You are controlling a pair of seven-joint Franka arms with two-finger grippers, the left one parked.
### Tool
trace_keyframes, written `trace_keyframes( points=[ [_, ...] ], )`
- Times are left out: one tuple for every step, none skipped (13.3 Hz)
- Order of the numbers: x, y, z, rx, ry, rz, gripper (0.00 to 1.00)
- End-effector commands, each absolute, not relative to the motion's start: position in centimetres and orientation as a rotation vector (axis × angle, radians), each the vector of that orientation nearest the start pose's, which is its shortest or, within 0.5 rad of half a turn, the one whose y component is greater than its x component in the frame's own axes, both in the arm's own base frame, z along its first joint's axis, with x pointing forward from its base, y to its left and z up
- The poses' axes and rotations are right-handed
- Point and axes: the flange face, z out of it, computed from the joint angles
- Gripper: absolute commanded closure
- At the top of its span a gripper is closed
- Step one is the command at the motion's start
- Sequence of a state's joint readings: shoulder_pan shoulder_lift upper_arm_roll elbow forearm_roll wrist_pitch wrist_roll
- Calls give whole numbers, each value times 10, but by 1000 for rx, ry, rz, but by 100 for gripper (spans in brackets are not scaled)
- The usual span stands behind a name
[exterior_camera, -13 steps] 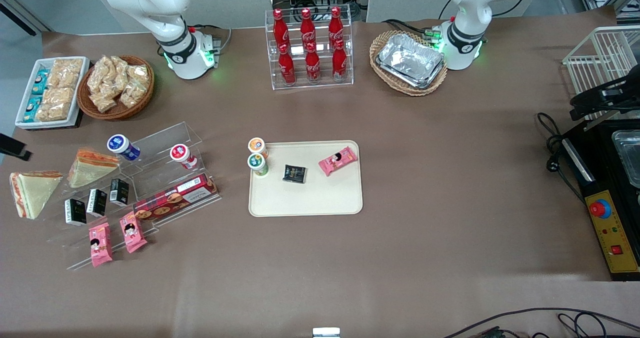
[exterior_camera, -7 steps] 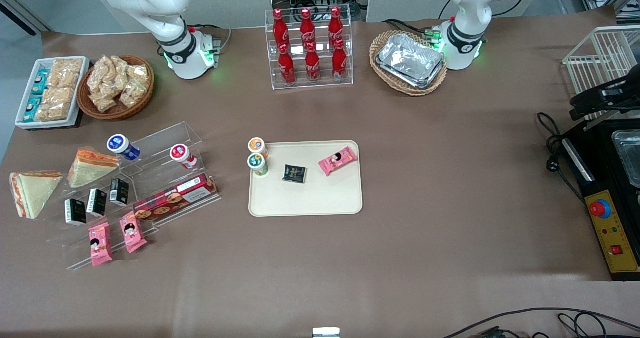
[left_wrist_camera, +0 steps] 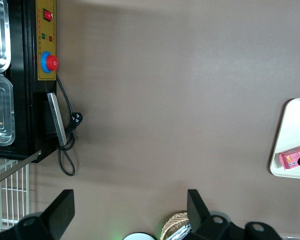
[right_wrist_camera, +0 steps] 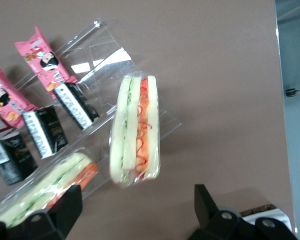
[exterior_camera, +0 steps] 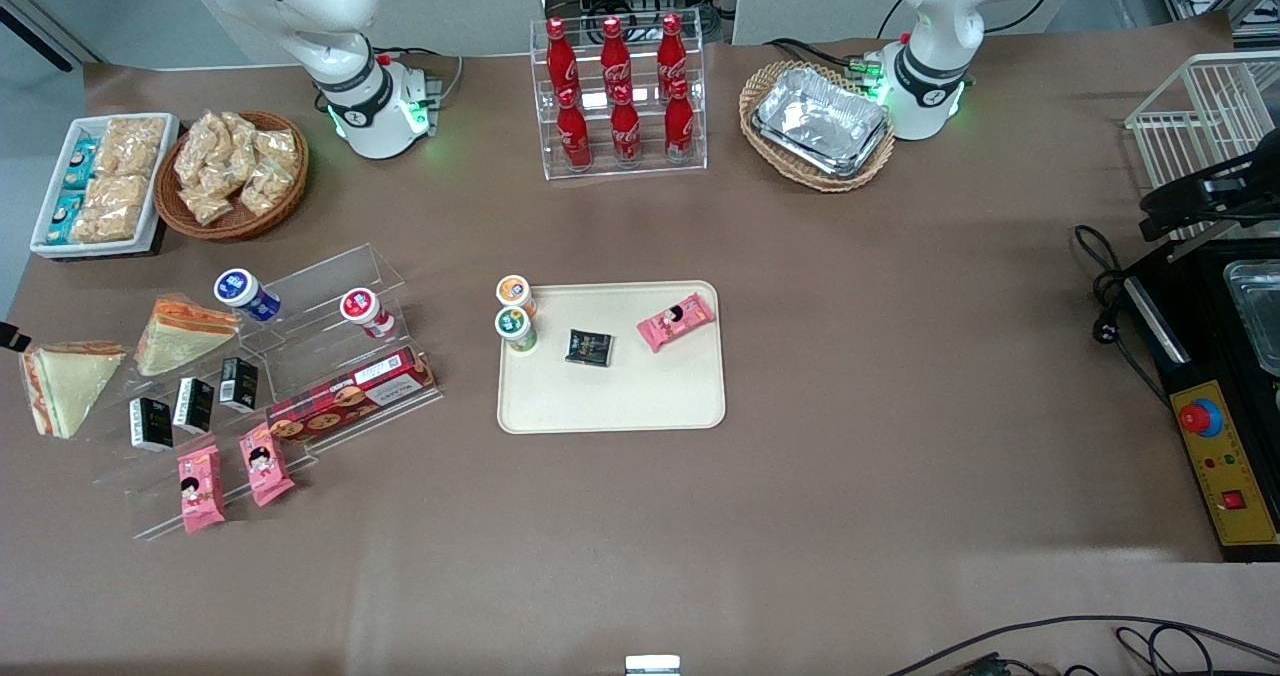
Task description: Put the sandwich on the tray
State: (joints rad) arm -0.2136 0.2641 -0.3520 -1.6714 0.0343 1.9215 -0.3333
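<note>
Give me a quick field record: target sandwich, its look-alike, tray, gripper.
sandwich: on the clear display stand at the working arm's end, untouched
second sandwich: beside it, leaning on the clear display stand
tray: mid-table, holding two cups, a dark packet, a pink snack
gripper: open, above the sandwich, holding nothing

Much of the working arm lies outside the front view.

Only a dark sliver of the gripper [exterior_camera: 10,336] shows at the picture's edge, just beside the sandwich [exterior_camera: 65,386]; the wrist view shows its fingers [right_wrist_camera: 70,200] spread wide, their bases cut off. The second sandwich [right_wrist_camera: 45,187] and the tray [left_wrist_camera: 294,140] are cropped by picture edges. The black cartons' [exterior_camera: 150,423] print is too small to read.
</note>
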Motion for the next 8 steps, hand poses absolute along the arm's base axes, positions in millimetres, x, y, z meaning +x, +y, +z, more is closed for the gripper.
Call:
trace_keyframes(
  points=[
    [536,-323,421,-3162,375,-21,0],
    [534,-323,412,-3164,380,-34,0],
    [532,-321,402,-3159,385,-45,0],
    [530,-319,394,-3157,387,-55,0],
    [530,-317,388,-3162,385,-70,0],
    [529,-316,383,-3167,389,-83,0],
    [531,-316,379,-3170,399,-91,0],
    [533,-316,376,-3169,410,-105,0]
  ],
)
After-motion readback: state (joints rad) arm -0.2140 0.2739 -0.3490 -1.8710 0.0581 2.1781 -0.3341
